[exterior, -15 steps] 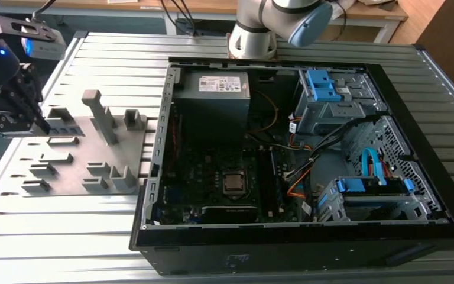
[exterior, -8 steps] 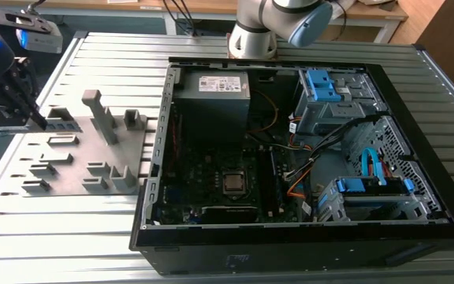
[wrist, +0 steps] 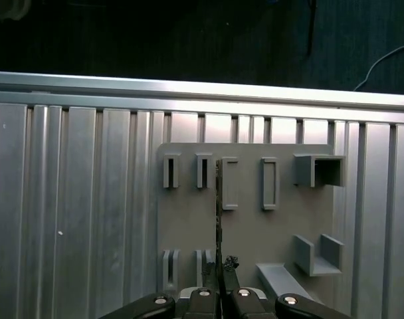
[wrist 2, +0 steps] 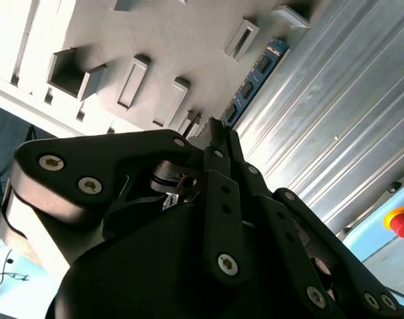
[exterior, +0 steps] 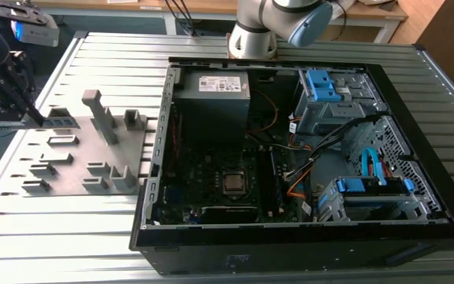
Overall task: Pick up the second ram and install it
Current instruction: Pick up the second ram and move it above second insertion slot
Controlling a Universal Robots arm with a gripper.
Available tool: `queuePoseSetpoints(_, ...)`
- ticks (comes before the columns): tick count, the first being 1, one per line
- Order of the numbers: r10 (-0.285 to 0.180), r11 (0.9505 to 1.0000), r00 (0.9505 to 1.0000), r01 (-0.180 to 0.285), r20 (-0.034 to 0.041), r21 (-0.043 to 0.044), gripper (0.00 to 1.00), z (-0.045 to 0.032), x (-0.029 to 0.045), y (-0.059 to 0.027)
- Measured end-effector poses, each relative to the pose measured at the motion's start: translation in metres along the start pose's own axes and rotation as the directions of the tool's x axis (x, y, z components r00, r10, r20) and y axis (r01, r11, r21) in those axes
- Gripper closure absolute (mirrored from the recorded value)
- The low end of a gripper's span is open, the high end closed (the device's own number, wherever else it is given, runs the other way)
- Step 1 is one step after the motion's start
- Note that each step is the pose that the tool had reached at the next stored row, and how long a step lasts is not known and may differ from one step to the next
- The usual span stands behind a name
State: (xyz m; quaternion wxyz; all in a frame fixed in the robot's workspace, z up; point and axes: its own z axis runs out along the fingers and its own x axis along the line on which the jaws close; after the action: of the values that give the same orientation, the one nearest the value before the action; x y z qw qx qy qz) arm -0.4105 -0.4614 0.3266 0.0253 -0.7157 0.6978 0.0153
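Observation:
The second ram [wrist 2: 255, 74] is a thin blue board with small dark chips. It sticks out from my gripper's fingertips [wrist 2: 214, 127], whose jaws stand closed on it near its middle. In the exterior view, my gripper [exterior: 35, 120] is at the exterior view's left, holding the ram [exterior: 58, 122] over the far left part of the grey fixture plate [exterior: 77, 168]. The first wrist view shows the ram [wrist: 218, 212] edge-on as a thin dark line running away from the gripper [wrist: 220, 267] across the plate [wrist: 248, 232]. Whether the ram still touches the plate I cannot tell.
An open computer case [exterior: 162, 124] lies on the ribbed metal table [exterior: 69, 236] to the exterior view's right of the plate, with the motherboard [exterior: 211, 171], cables and blue drive brackets [exterior: 321, 83] inside. Upright grey posts [exterior: 101, 115] stand on the plate. A red button [wrist 2: 403, 222] sits off the table.

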Motion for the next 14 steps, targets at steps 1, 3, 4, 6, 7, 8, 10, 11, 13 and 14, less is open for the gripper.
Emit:
queuePoseSetpoints(1, 0.000, 1.0000, 1.0000, 0.000, 0.0000, 0.0001, 0.86, -0.0010, -0.0001, 0.0000)
queuePoseSetpoints(3, 0.000, 1.0000, 1.0000, 0.000, 0.0000, 0.0000, 0.86, -0.0028, -0.0002, 0.0000)
queuePoseSetpoints(4, 0.000, 1.0000, 1.0000, 0.000, 0.0000, 0.0001, 0.86, -0.0037, -0.0002, -0.0001)
queuePoseSetpoints(6, 0.000, 1.0000, 1.0000, 0.000, 0.0000, 0.0001, 0.86, -0.0056, -0.0003, -0.0001)
queuePoseSetpoints(7, 0.000, 1.0000, 1.0000, 0.000, 0.0000, 0.0000, 0.86, -0.0067, -0.0004, -0.0001)
queuePoseSetpoints(8, 0.000, 1.0000, 1.0000, 0.000, 0.0000, 0.0000, 0.86, -0.0077, -0.0004, -0.0001)
queuePoseSetpoints(10, 0.000, 1.0000, 1.0000, 0.000, -0.0001, -0.0001, 0.86, -0.0103, -0.0006, -0.0002)
queuePoseSetpoints(11, 0.000, 1.0000, 1.0000, 0.000, 0.0000, 0.0000, 0.86, -0.0115, -0.0007, -0.0002)
queuePoseSetpoints(13, 0.000, 1.0000, 1.0000, 0.000, 0.0000, 0.0001, 0.86, -0.0138, -0.0008, -0.0002)
queuePoseSetpoints(14, 0.000, 1.0000, 1.0000, 0.000, 0.0000, 0.0000, 0.86, -0.0150, -0.0009, -0.0002)
